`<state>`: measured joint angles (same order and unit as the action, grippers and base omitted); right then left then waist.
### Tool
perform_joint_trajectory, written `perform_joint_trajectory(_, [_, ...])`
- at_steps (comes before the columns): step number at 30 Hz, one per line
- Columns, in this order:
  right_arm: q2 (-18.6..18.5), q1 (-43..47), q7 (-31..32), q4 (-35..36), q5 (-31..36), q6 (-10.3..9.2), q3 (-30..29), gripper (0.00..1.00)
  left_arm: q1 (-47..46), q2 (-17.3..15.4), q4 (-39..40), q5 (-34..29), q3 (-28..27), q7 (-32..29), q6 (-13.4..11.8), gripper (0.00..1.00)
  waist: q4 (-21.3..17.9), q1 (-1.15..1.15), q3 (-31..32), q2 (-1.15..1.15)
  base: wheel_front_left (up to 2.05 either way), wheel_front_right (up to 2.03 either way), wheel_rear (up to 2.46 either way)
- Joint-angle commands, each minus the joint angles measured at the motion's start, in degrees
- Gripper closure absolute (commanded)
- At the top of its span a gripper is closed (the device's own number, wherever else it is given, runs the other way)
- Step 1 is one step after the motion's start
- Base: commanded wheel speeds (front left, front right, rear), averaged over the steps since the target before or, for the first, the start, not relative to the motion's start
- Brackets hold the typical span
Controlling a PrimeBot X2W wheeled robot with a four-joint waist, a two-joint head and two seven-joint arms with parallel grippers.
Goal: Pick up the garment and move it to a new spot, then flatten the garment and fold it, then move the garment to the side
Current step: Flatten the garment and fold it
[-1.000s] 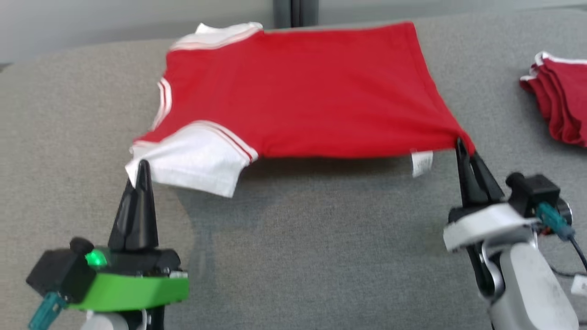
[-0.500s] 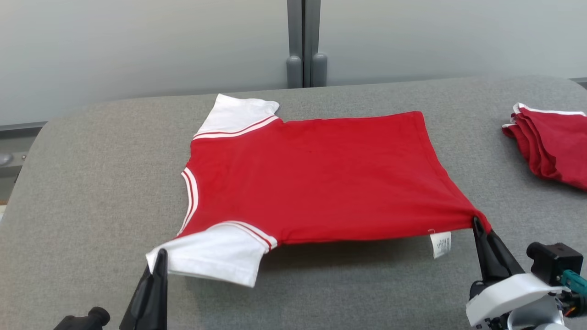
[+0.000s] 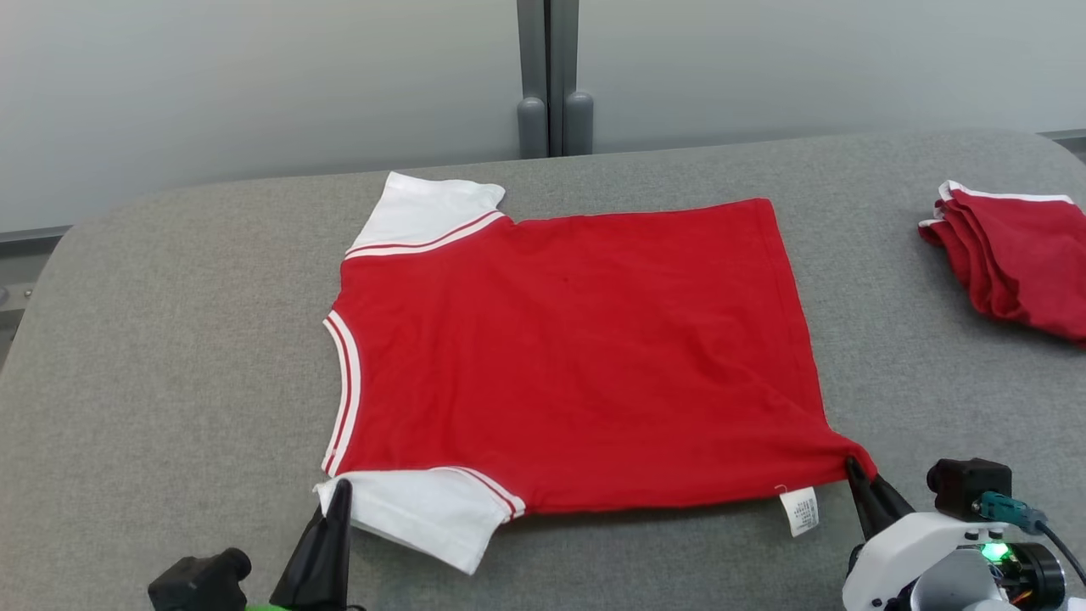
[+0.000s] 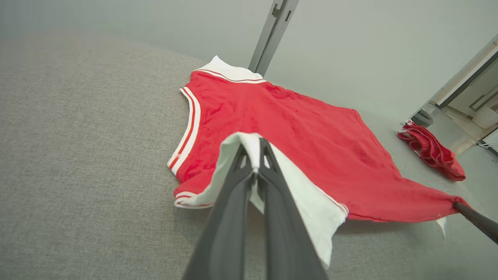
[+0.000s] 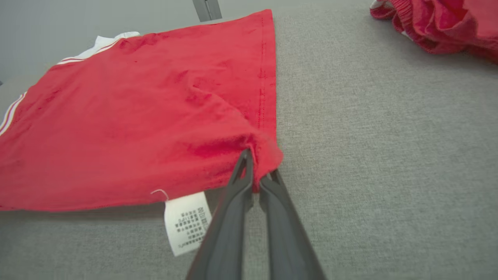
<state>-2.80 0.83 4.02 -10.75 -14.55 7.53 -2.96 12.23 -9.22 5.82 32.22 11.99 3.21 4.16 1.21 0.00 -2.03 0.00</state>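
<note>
The garment [image 3: 568, 356] is a red T-shirt with white sleeves, spread across the grey table with its collar toward the left. My left gripper [image 3: 341, 490] is shut on the near white sleeve [image 4: 249, 151], pinching its edge. My right gripper [image 3: 853, 467] is shut on the near bottom hem corner [image 5: 264, 155], which is bunched between the fingers. The near edge of the garment [image 5: 116, 116] is lifted a little off the table, and a white care label [image 5: 186, 221] hangs below it. The far sleeve [image 3: 433, 212] lies flat.
A pile of folded red garments [image 3: 1018, 255] lies at the table's right edge, also in the right wrist view [image 5: 439, 23]. The grey padded table [image 3: 170, 356] has bare room left of the shirt and along the front. A grey post [image 3: 547, 76] stands behind the table.
The head camera has tilted, so the whole picture shifted. The shirt now lies lower and flatter on the table, with both grippers still holding its near sleeve and hem corner.
</note>
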Motion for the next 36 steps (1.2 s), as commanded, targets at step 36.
perform_joint_trajectory(36, [-0.22,-36.05,13.39,-28.36,7.76,-0.10,-0.45,1.00,-43.01,-0.40,-41.38,4.64,5.26,-2.37,3.31,1.00,-0.99,0.00,-5.84,0.00,0.00,0.00,0.00])
